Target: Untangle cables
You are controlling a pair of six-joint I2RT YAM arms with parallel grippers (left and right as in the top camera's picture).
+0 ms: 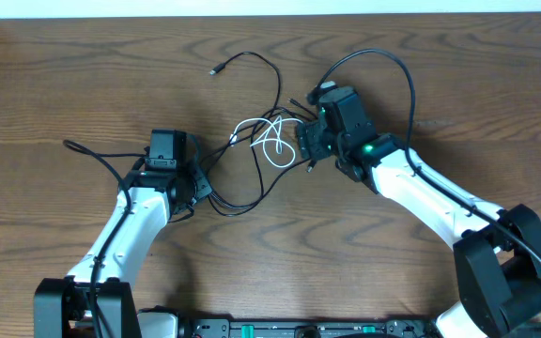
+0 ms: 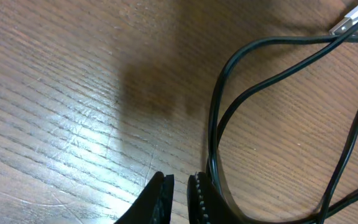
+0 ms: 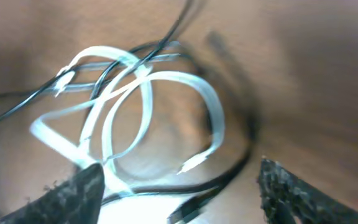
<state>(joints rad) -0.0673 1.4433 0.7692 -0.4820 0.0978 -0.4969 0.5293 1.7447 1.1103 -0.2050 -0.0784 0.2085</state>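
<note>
Overhead, the cables lie in one loose tangle at the middle of the bench [image 1: 421,66], nearer its far edge. The white cord [image 1: 275,143] is coiled at the centre, and the black cords [image 1: 269,70] loop around it, trailing toward the far edge and the left.

The left arm reaches up from the near-left corner, with the left hand [image 1: 198,183] at the tangle's left side. The right arm stretches in from the near-right corner, bent at the elbow, with the right hand [image 1: 306,150] at the tangle's right side. Neither hand's state is plain from above.

The left wrist view shows it. The fingers [image 2: 160,196] stand almost closed, low over the wood, with only an empty slit between them. One black cord lies just beside the right finger, and a pale plug end [image 2: 353,17] sits at the top right.

The right wrist view, though blurred, shows that hand wide open, with the white coils lying ahead between its fingers.
</note>
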